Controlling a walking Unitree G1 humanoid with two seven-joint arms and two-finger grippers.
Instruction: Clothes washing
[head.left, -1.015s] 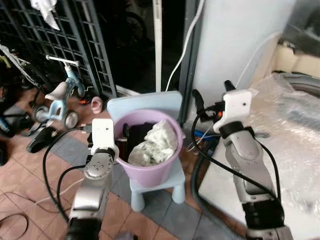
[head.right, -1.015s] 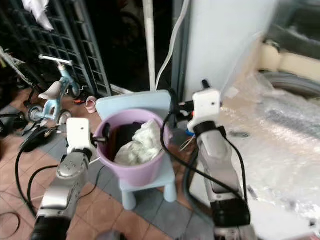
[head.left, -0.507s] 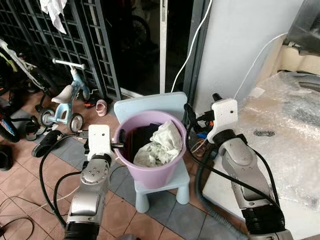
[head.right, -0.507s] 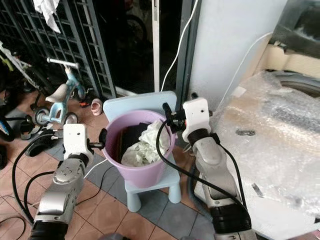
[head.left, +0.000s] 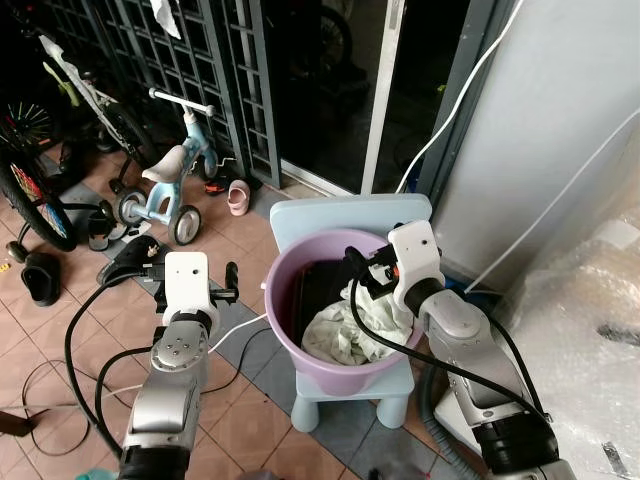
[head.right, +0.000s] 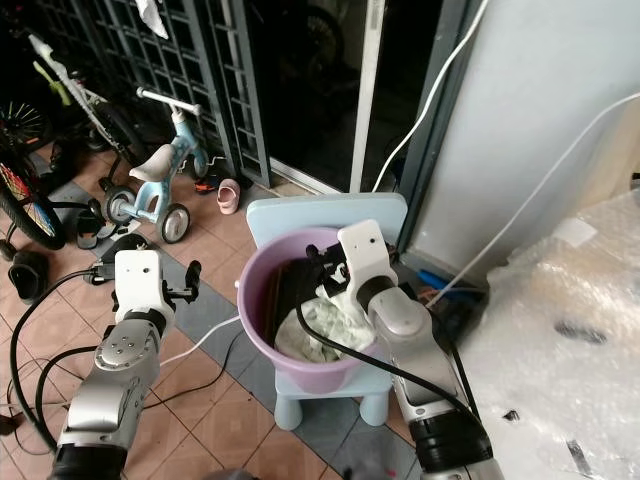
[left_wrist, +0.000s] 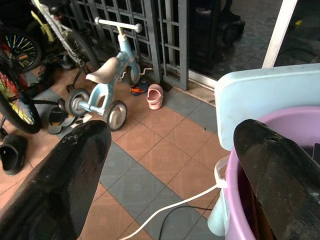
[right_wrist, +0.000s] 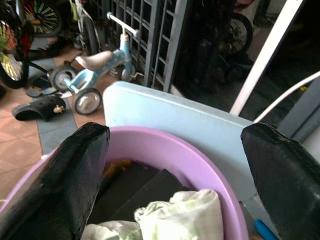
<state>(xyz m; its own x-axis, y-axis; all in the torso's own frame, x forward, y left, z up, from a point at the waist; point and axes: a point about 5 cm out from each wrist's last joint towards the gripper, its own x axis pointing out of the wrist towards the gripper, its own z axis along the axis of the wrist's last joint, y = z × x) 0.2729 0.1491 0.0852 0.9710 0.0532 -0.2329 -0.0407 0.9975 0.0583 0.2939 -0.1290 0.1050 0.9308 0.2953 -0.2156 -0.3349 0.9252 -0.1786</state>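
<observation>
Tiled porch floor (head.left: 60, 330) beside dark metal grilles (head.left: 150, 50). On a pale blue child's chair (head.left: 350, 215), a purple laundry bucket (head.left: 285, 335) with a crumpled pale green-white cloth (head.left: 345, 335) over dark clothes; right gripper (right_wrist: 172, 165) above its rim, fingers spread wide. Left gripper (left_wrist: 165, 165) just outside the bucket, likewise wide; light blue balance bike (head.left: 170, 180) and pink shoe (head.left: 238, 197) behind.

A light-blue balance bike (head.left: 172, 170) and pink shoe (head.left: 237, 197) stand by the dark grille (head.left: 215, 70).

right end effector (head.left: 362, 268) moved over the purple bucket (head.left: 290, 336), above the clothes (head.left: 345, 330)
</observation>
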